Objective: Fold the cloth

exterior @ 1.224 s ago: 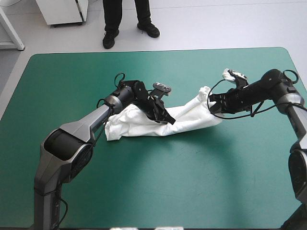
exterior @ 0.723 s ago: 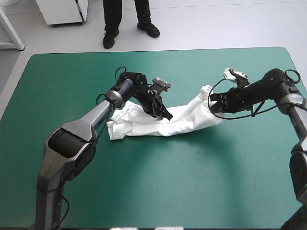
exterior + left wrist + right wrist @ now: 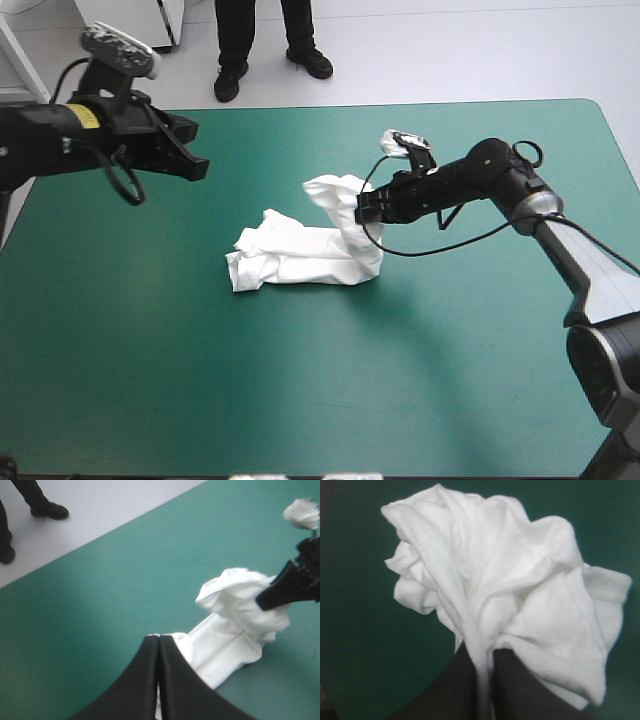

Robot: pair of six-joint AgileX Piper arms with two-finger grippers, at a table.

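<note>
T-shirt (image 3: 300, 255) sits mid tabletop (image 3: 300, 400), a crumpled strip w/ its right end raised. Right gripper (image 3: 362, 210) is pinched nearly closed on that raised end. Left gripper (image 3: 200, 168) is closed tight, holding nothing, up over the far-left corner. Sleeves/collar lost in the folds, can't make them out.
</note>
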